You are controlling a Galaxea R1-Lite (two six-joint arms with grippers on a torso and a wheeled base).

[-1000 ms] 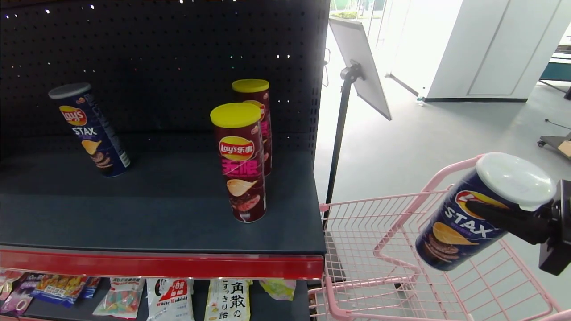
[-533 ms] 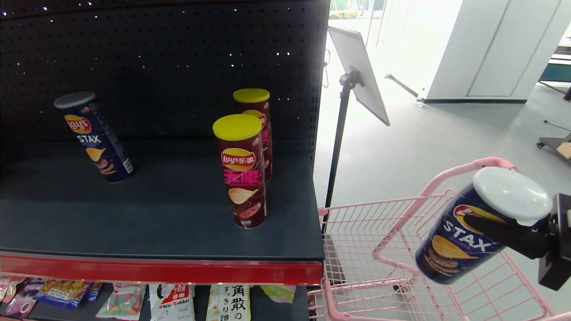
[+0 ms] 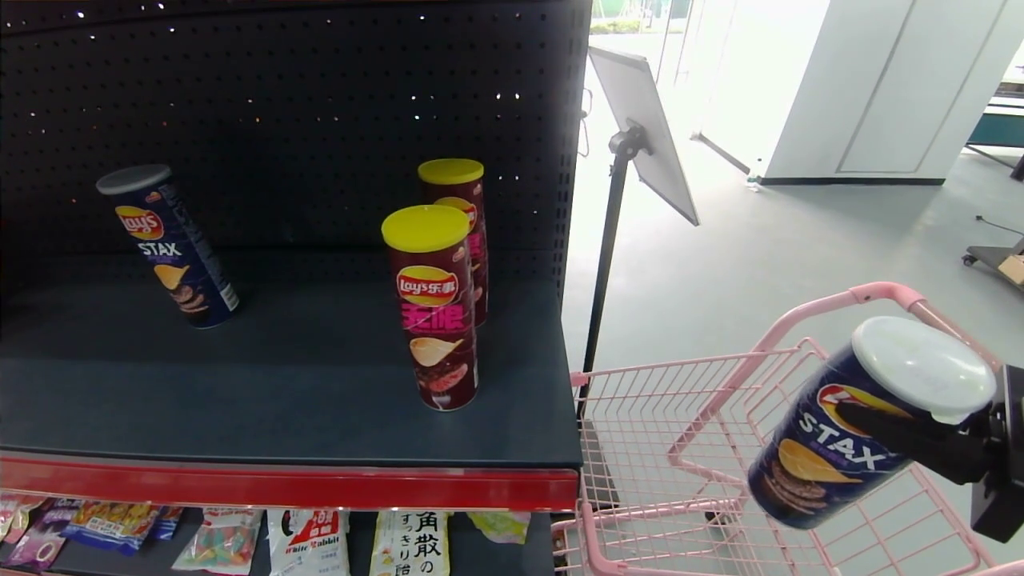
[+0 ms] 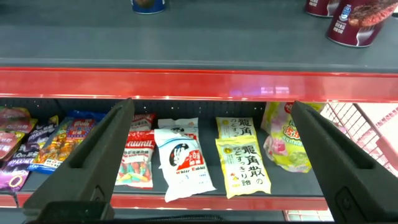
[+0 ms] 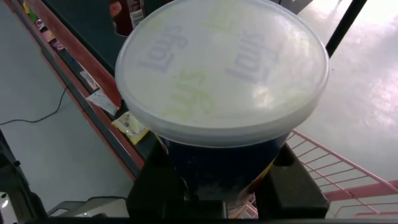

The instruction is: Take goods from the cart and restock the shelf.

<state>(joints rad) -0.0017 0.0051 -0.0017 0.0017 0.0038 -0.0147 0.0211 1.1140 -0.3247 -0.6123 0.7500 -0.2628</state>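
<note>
Now my right fingers [image 3: 912, 432] clamp the tilted navy white-lidded crisp can [image 3: 828, 452] above the pink wire cart [image 3: 808, 320] (slightly lower than half a second ago); left fingers [image 4: 93, 162] spread wide.

A smooth pale grey floor [image 3: 760, 256] is stretching away into the room. A white wall [image 3: 880, 80] is rising at the far right, a dark skirting strip [image 3: 848, 179] running along its foot. A blank white board [image 3: 644, 120] is tilting on a thin black stand [image 3: 604, 256]. Strong daylight is pouring in behind it, washing out the far floor. A low trolley [image 3: 992, 256] is sitting at the right edge.
</note>
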